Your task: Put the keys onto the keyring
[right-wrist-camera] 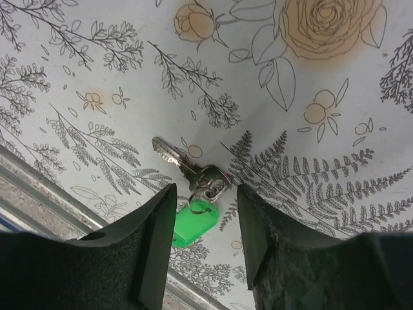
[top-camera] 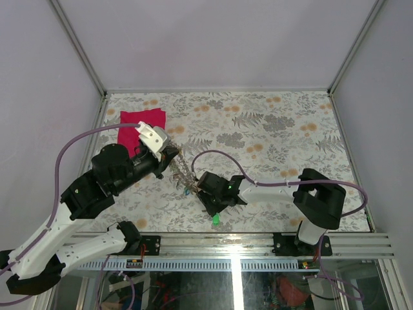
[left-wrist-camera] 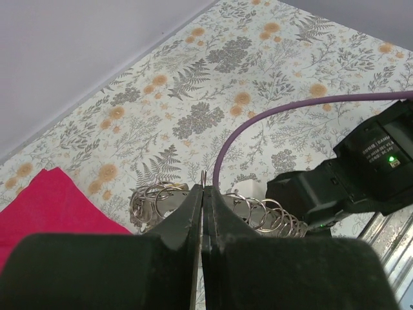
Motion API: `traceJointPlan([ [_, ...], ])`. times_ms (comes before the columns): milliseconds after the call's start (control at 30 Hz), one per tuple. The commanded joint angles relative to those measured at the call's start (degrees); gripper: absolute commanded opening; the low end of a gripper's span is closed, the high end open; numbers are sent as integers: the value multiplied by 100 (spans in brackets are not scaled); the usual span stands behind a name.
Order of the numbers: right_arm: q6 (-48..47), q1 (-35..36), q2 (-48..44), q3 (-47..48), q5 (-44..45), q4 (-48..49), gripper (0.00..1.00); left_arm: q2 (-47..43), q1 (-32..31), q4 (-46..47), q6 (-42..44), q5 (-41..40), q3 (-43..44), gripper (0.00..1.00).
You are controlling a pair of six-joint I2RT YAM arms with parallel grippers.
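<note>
Item: key [right-wrist-camera: 170, 155], silver, green-tagged. Lies flat on counter [right-wrist-camera: 310, 97], lower centre of right wrist view, between tips of spread right pincer [right-wrist-camera: 205, 191]. Likely light, stiff, slippery; take by the head.
Item: keyring [left-wrist-camera: 258, 213], wire loops, lower centre of left wrist view, pinched in pressed-together left pincer [left-wrist-camera: 202, 192].

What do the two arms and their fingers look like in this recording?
The left arm and right arm both have white links between bulky black joint housings, and each trails a purple cable. The left fingers and right fingers are smooth black wedges. The right arm's wrist housing carries a white printed label and a green light.
</note>
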Motion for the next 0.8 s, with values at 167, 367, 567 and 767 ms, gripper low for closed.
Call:
traceJointPlan([
  [167,-6,262,480,119,1001,-563,34,-103,-19,361,109,-184,248,0],
  [367,-178,198,34,-215,1407,-643,15,-119,-20,346,109,-207,223,0],
  [567,-428,-355,-421,-481,1217,-543,1,-101,-24,350,95,-182,245,0],
  [767,-495,-727,-1002,-714,605,-171,4,-98,-23,350,92,-170,254,0],
])
